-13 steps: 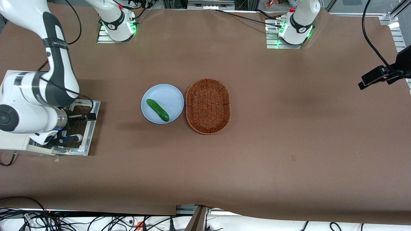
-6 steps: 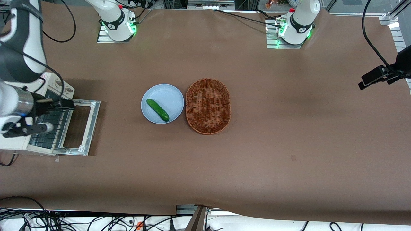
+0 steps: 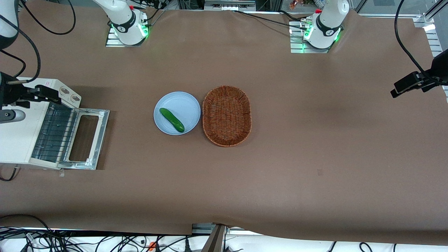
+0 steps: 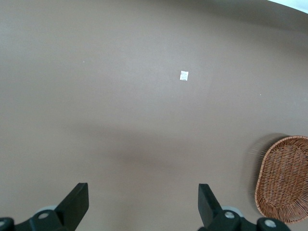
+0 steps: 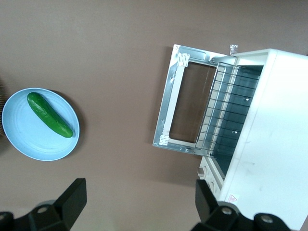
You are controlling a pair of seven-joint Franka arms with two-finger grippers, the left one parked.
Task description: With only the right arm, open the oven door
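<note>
The cream-white toaster oven (image 3: 15,136) stands at the working arm's end of the table. Its oven door (image 3: 100,134) lies swung down flat on the table, dark glass facing up, with the wire rack (image 3: 54,131) exposed inside. The door (image 5: 168,108) and rack (image 5: 231,110) also show in the right wrist view. My right arm's gripper (image 3: 47,93) hovers open and empty above the oven's knob strip (image 3: 68,93), apart from the door. In the right wrist view the gripper (image 5: 139,204) has its fingers spread wide at the oven's edge.
A light blue plate (image 3: 183,105) with a green cucumber (image 3: 172,120) sits mid-table beside a brown wicker basket (image 3: 226,116). The plate (image 5: 19,139) and cucumber (image 5: 49,114) show in the right wrist view. A black gripper hangs at the parked arm's end.
My right arm has lifted off the door and drawn back over the oven body, uncovering door and rack. The door has stayed flat and open.
</note>
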